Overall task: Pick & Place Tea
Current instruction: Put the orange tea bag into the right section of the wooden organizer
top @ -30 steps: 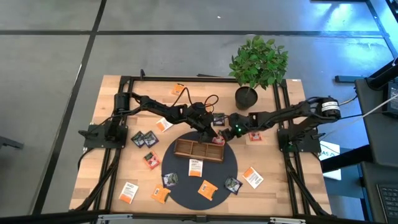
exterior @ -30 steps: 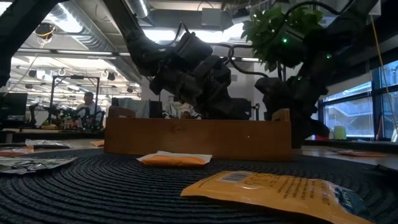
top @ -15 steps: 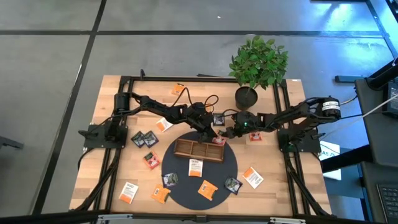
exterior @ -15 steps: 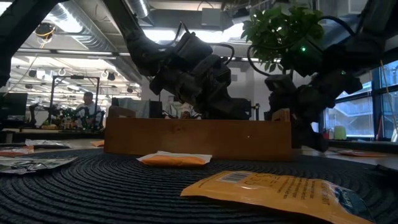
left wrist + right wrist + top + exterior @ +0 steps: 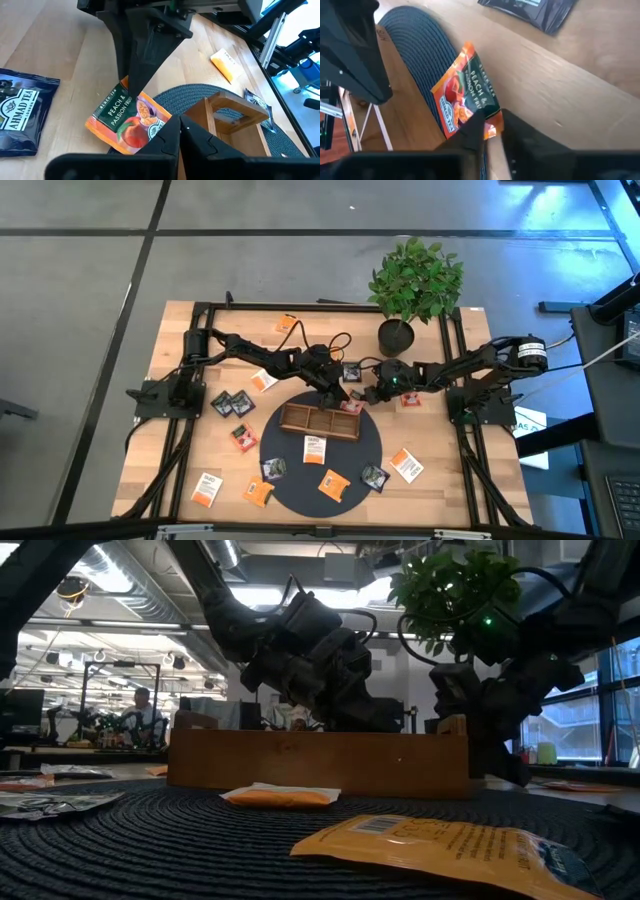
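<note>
An orange-and-green tea sachet [image 5: 352, 406] lies with one end on the round dark mat [image 5: 322, 470] and the other on the wooden table, just beyond the right end of the brown wooden tray [image 5: 320, 420]. It also shows in the left wrist view [image 5: 131, 122] and the right wrist view [image 5: 464, 92]. My right gripper [image 5: 492, 131] is shut on the sachet. My left gripper [image 5: 179, 127] is shut, and its tips stand right beside the sachet's opposite corner. My right gripper pinches the sachet's corner [image 5: 491, 131] by its green band between its two fingers, slanting down from the table's right. The left wrist view shows its shut fingers [image 5: 134, 75] meeting that corner [image 5: 126, 84]. The sachet lies flat on mat and table. My left gripper is at the sachet's corner [image 5: 167, 121], but I cannot tell whether it touches.
Several more sachets lie around: four on the mat [image 5: 315, 448], dark ones left of the tray [image 5: 232, 404], a dark blue one by the left gripper [image 5: 20, 115], and orange ones near the front edge [image 5: 206, 490]. A potted plant [image 5: 415, 280] stands at the far right.
My right gripper has shifted a little toward the table's right edge, then held still. The sachet has stayed where it was.
</note>
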Tool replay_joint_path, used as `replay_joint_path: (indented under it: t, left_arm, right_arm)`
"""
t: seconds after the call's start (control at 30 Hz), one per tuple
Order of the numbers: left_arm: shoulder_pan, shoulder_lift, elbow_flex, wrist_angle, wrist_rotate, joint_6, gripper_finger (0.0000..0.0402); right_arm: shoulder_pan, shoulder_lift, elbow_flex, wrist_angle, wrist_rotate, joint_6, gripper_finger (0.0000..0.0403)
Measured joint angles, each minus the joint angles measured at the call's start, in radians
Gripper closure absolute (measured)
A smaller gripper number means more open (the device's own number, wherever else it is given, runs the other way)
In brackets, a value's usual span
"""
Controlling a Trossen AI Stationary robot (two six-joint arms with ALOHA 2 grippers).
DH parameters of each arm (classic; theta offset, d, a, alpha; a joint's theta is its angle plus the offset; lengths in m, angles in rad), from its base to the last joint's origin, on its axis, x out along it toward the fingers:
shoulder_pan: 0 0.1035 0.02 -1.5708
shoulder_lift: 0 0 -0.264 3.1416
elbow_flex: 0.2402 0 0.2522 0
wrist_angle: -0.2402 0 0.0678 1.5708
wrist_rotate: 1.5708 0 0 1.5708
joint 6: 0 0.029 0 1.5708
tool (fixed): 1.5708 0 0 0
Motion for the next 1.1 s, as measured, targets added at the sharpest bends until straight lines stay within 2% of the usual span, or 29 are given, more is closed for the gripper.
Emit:
replay_joint_path:
  t: [0.07,0.23,0.37,0.53,0.6,0.7,0.9,1.0,1.1]
  left_arm:
    - [0.002,-0.002,0.000,0.001,0.001,-0.010,0.0395]
    - [0.057,-0.045,0.000,0.010,0.027,-0.058,0.0400]
    - [0.127,-0.126,0.000,0.008,0.108,-0.060,0.0397]
    - [0.193,-0.279,0.000,0.005,0.118,-0.023,0.0400]
    - [0.202,-0.343,0.000,-0.008,0.112,-0.004,0.0399]
    - [0.204,-0.441,0.000,-0.071,0.099,0.043,0.0397]
    - [0.194,-0.605,0.000,-0.333,0.038,0.148,0.0399]
    - [0.172,-0.655,0.000,-0.423,-0.017,0.175,0.0395]
    - [0.147,-0.682,0.000,-0.456,-0.028,0.186,0.0393]
  right_arm:
    - [0.000,0.000,-0.001,0.007,-0.001,-0.004,0.0390]
    - [0.001,-0.039,-0.005,0.018,0.021,-0.042,0.0398]
    - [-0.006,-0.146,-0.006,-0.001,0.090,-0.088,0.0399]
    - [-0.004,-0.301,0.010,-0.051,0.167,-0.180,0.0400]
    - [0.008,-0.354,0.061,-0.124,0.191,-0.223,0.0401]
    - [0.040,-0.394,0.185,-0.343,0.225,-0.307,0.0401]
    - [0.131,-0.362,0.502,-0.767,0.330,-0.440,0.0401]
    - [0.180,-0.336,0.569,-0.827,0.357,-0.440,0.0402]
    - [0.229,-0.305,0.562,-0.822,0.357,-0.436,0.0401]
